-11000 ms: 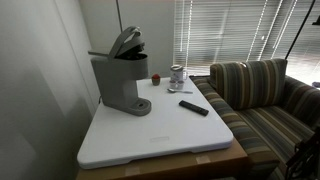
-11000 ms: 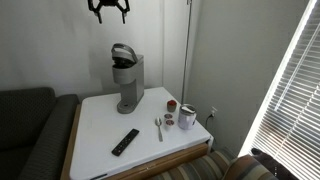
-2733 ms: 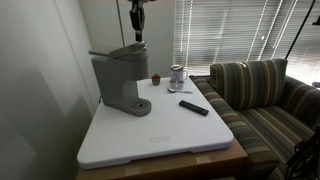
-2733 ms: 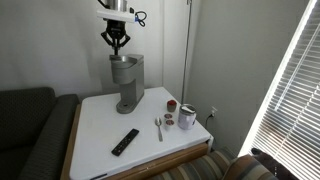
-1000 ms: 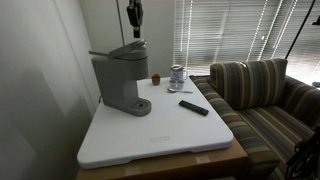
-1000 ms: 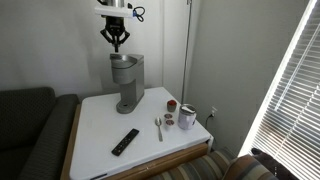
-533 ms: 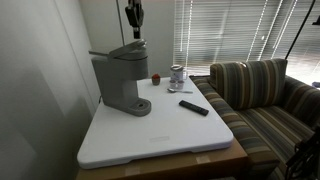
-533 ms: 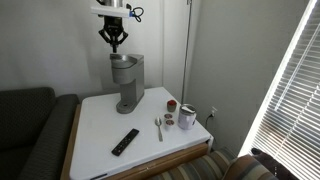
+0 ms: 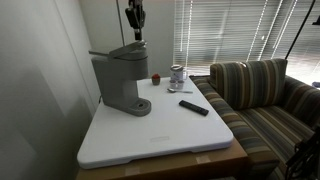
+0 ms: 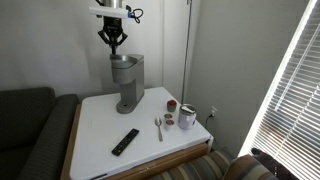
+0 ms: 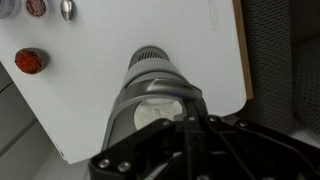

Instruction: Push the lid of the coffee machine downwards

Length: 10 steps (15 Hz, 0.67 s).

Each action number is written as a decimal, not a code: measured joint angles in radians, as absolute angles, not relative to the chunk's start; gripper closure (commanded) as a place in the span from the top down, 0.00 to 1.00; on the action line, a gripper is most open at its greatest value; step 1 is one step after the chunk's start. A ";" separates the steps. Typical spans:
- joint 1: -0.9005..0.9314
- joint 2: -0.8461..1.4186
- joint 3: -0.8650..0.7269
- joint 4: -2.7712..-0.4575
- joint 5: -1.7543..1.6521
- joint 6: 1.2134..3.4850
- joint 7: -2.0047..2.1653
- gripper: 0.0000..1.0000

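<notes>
The grey coffee machine point(image 9: 118, 82) point(image 10: 127, 85) stands at the back of the white table in both exterior views. Its rounded lid point(image 9: 126, 51) point(image 10: 122, 62) is nearly down, still tilted up a little. My gripper point(image 9: 136, 38) point(image 10: 114, 47) presses down on the lid, shut with nothing between its fingers. The wrist view looks straight down: the lid point(image 11: 152, 84) with its curved handle sits below the closed gripper point(image 11: 190, 120).
A black remote point(image 9: 194, 107) point(image 10: 125, 141), a spoon point(image 10: 158, 127), a small red-brown pod point(image 9: 156, 78) point(image 10: 171, 105) and a jar point(image 9: 177, 74) point(image 10: 187, 117) lie on the table point(image 9: 160, 135). A striped sofa point(image 9: 262, 100) stands beside it, a wall behind.
The gripper has come down toward the lid. The lid has gone down and nothing else has moved.
</notes>
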State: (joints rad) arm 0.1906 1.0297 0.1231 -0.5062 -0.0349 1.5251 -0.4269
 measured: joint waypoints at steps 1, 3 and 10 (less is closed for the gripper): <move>0.190 1.030 0.123 -0.507 -0.035 1.525 -0.427 0.00; 0.190 1.032 0.123 -0.510 -0.034 1.525 -0.427 0.00; 0.190 1.039 0.124 -0.510 -0.030 1.528 -0.427 0.00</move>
State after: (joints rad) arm 0.1902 1.0391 0.1237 -0.5104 -0.0303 1.5276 -0.4271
